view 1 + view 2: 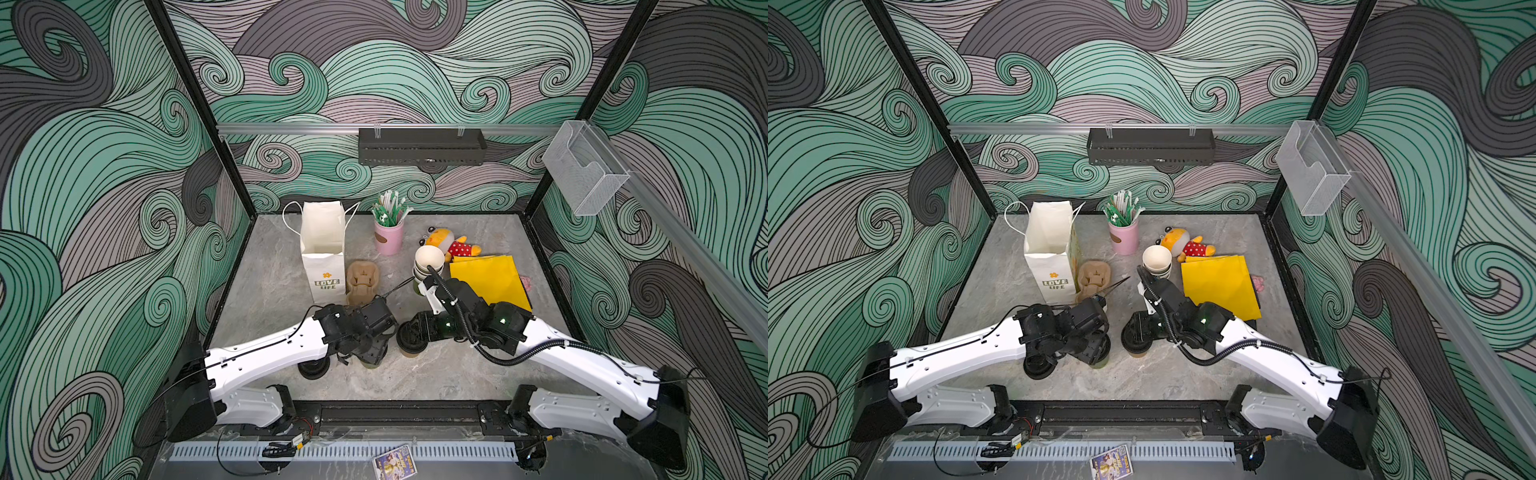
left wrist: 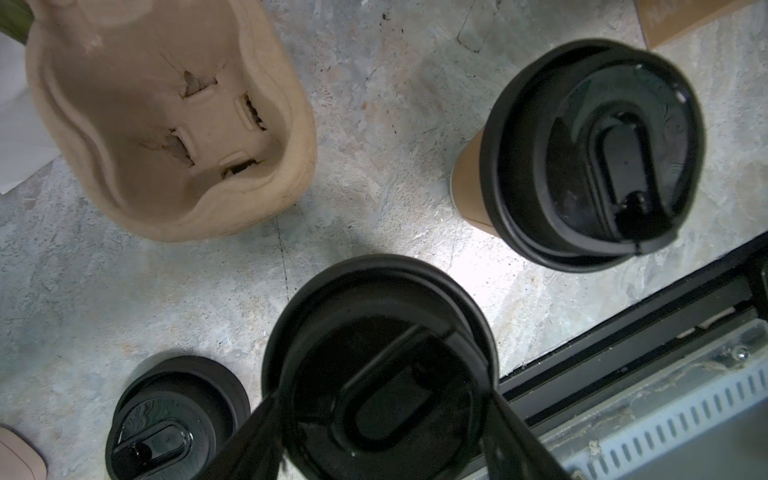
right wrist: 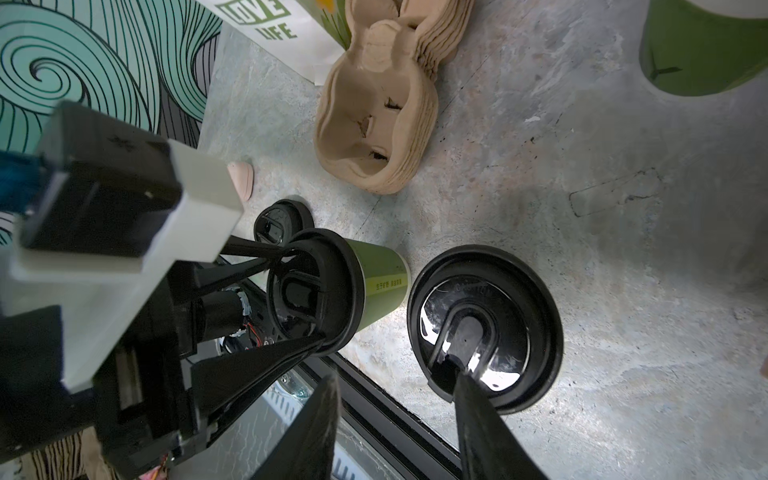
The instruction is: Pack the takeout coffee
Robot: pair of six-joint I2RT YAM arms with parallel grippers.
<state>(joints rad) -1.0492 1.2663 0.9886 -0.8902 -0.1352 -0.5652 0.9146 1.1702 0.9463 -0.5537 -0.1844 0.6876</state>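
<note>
The green cup (image 3: pixel 380 280) stands near the table's front edge with a black lid (image 2: pixel 378 374) on it. My left gripper (image 2: pixel 380 399) is shut on that lid, a finger (image 3: pixel 253 253) pressed to each side of the rim. To its right stands the brown cup (image 2: pixel 471 183), also lidded (image 3: pixel 484 328), seen in both top views (image 1: pixel 410 337) (image 1: pixel 1136 337). My right gripper (image 3: pixel 397 376) hovers over it, open, with one fingertip above the lid's edge and nothing between the jaws.
A pulp cup carrier (image 1: pixel 362 282) lies beside the open white paper bag (image 1: pixel 324 257). Loose black lids (image 1: pixel 313 368) sit left of the green cup. A stack of lidless cups (image 1: pixel 428 262), a pink straw cup (image 1: pixel 388 237), a plush toy (image 1: pixel 451 245) and yellow paper (image 1: pixel 490 282) lie behind.
</note>
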